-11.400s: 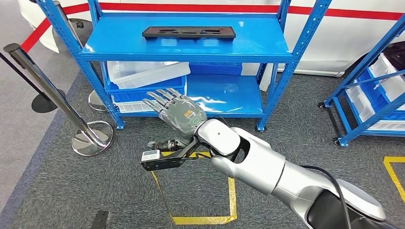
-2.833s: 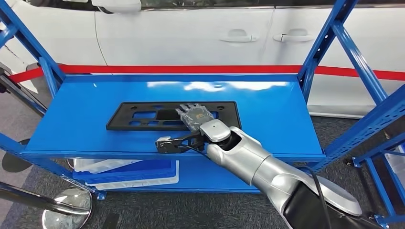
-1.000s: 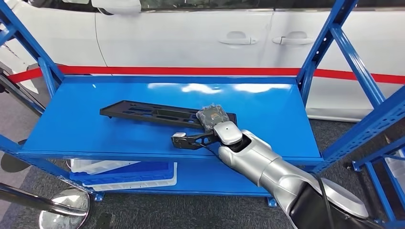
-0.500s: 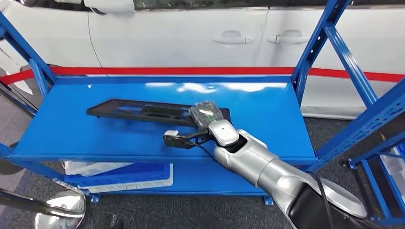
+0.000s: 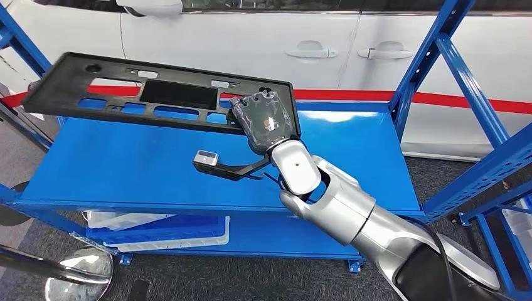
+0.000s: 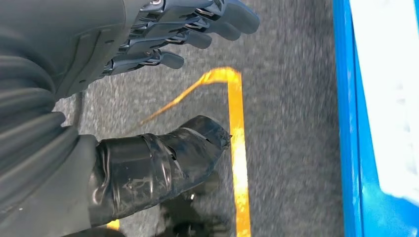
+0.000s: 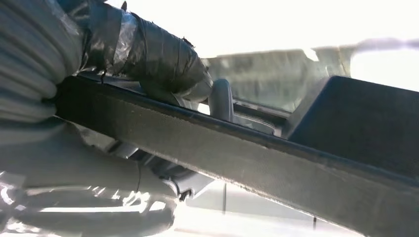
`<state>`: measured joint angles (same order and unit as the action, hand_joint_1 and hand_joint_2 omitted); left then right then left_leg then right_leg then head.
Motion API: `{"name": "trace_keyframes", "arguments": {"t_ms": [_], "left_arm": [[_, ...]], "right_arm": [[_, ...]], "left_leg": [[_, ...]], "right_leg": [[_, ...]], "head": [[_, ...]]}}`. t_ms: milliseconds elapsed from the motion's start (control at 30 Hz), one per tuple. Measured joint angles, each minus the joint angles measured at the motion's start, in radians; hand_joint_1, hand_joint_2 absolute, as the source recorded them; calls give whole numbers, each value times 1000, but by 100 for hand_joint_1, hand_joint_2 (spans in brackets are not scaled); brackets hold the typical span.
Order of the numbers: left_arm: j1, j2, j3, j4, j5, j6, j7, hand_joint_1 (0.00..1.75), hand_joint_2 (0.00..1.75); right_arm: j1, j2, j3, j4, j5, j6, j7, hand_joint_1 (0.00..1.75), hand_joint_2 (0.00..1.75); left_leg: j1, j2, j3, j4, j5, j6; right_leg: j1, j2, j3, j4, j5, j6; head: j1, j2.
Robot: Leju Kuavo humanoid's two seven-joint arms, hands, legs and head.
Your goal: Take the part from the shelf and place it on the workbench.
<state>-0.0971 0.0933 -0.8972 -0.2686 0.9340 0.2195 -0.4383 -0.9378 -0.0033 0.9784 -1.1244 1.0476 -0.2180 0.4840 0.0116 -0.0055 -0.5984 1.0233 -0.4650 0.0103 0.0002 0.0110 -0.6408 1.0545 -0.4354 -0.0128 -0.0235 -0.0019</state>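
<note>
A long black plastic part (image 5: 157, 91) with several cut-outs hangs above the blue shelf's top board (image 5: 157, 169), tilted with its face toward me. My right hand (image 5: 265, 122) grips its right end, fingers around the lower edge. In the right wrist view the part's dark edge (image 7: 257, 153) runs across under the taped thumb (image 7: 148, 49). My left hand (image 6: 163, 34) hangs over grey carpet, fingers apart, holding nothing.
Blue shelf uprights (image 5: 433, 50) rise at the right and the far left. A white car (image 5: 282, 44) and a red barrier belt stand behind the shelf. White and blue bins (image 5: 157, 226) lie on the lower board. A chrome stanchion base (image 5: 81, 276) stands at the lower left. Yellow floor tape (image 6: 237, 148) crosses the carpet.
The right hand closed on the part's right end and has lifted it off the shelf board, up and toward me, with its far left end swinging high.
</note>
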Motion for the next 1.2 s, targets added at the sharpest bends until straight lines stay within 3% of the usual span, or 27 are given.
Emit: {"name": "trace_keyframes", "arguments": {"t_ms": [67, 133, 233, 300, 333, 400, 467, 600, 667, 733, 767, 800, 833, 933, 1000, 1100, 1133, 1200], "left_arm": [[0, -4, 0, 0, 1, 4, 6, 0, 175], [1, -7, 0, 0, 5, 7, 11, 0, 175], [0, -8, 1, 0, 13, 13, 21, 0, 175], [3, -8, 2, 0, 17, 16, 27, 0, 175], [3, -8, 2, 0, 18, 17, 29, 0, 175], [2, -9, 2, 0, 18, 17, 35, 0, 175], [0, -9, 2, 0, 19, 17, 39, 0, 175], [-2, -10, 3, 0, 21, 17, 41, 0, 175], [-3, -11, 3, 0, 22, 18, 37, 0, 175], [-3, -12, 3, 0, 24, 21, 34, 0, 175], [-3, -12, 3, 0, 25, 22, 33, 0, 175], [-3, -12, 3, 0, 27, 23, 33, 0, 175], [-3, -12, 4, 0, 28, 24, 33, 0, 175], [-3, -12, 6, 0, 29, 24, 33, 0, 175], [-3, -13, 8, 0, 30, 26, 32, 0, 175], [-2, -13, 14, 0, 41, 32, 24, 0, 175], [-2, -14, 16, 0, 47, 34, 19, 0, 175], [-1, -16, 20, 0, 60, 36, 12, 0, 175]], "right_arm": [[8, -6, -17, -43, 25, -13, 0, 175, 175], [16, -12, -34, -85, 52, -27, 0, 175, 175], [29, -18, -53, -141, 77, -56, -1, 175, 175], [40, -22, -64, -173, 80, -67, -1, 175, 175], [44, -24, -68, -185, 81, -69, -1, 175, 175], [49, -27, -75, -207, 83, -70, -1, 175, 175], [50, -30, -80, -227, 84, -70, -2, 175, 175], [56, -32, -91, -251, 42, -79, -5, 175, 175], [59, -34, -99, -256, -1, -91, -10, 175, 175], [63, -36, -107, -259, -41, -107, -14, 175, 175], [65, -37, -111, -260, -57, -113, -15, 175, 175], [67, -38, -114, -260, -70, -117, -16, 175, 175], [69, -39, -117, -260, -80, -119, -16, 175, 175], [69, -41, -125, -260, -99, -119, -19, 175, 175], [68, -41, -127, -260, -110, -121, -23, 175, 175], [67, -41, -128, -257, -142, -130, -39, 175, 175], [65, -39, -128, -254, -155, -137, -49, 175, 175], [58, -30, -128, -244, -181, -160, -74, 175, 175]], "left_leg": [[0, 0, -2, -2, -1, -8], [2, 2, -11, 24, -23, -17], [3, 3, -80, 187, -105, -26], [3, 3, -115, 259, -118, -29], [3, 3, -108, 241, -96, -29], [3, 3, -53, 120, -33, -23], [-1, 1, -6, 18, 1, -16], [-1, 0, 1, -9, 14, 1], [3, 3, -2, -18, 26, 14], [1, 5, -11, -18, 33, 22], [0, 5, -16, -17, 37, 24], [-1, 6, -22, -16, 41, 24], [-1, 6, -27, -14, 44, 23], [-2, 4, -45, -4, 53, 17], [-3, 3, -52, 0, 61, 6], [-2, 1, -63, -2, 72, -13], [-1, 0, -72, 9, 59, -19], [1, 1, -104, 87, -12, -30]], "right_leg": [[0, 1, 3, -7, 2, -9], [-4, 0, 8, -16, 6, -19], [-5, -1, 12, -20, 7, -26], [-4, 0, 12, -19, 7, -27], [-4, 0, 13, -18, 7, -27], [-4, 1, 13, -16, 7, -26], [-1, 2, 9, -14, 10, -20], [1, 3, 2, -11, 10, -1], [1, 1, -18, 45, -41, 7], [-2, -1, -60, 169, -123, 13], [-3, -1, -76, 226, -150, 15], [-4, -1, -79, 256, -159, 17], [-4, -1, -64, 249, -149, 17], [-3, -1, 57, 66, -84, 10], [1, 0, 97, -9, -67, 4], [2, -2, 86, -21, -50, -11], [0, -3, 79, -24, -41, -19], [-3, -7, 61, -28, -23, -32]], "head": [[0, 0], [-1, 0], [-2, 0], [-2, 0], [-2, 0], [-2, 0], [-2, 0], [0, 0], [2, 0], [5, 0], [5, 0], [5, 0], [5, 0], [4, 0], [4, 0], [5, 0], [4, 0], [1, 0]]}}
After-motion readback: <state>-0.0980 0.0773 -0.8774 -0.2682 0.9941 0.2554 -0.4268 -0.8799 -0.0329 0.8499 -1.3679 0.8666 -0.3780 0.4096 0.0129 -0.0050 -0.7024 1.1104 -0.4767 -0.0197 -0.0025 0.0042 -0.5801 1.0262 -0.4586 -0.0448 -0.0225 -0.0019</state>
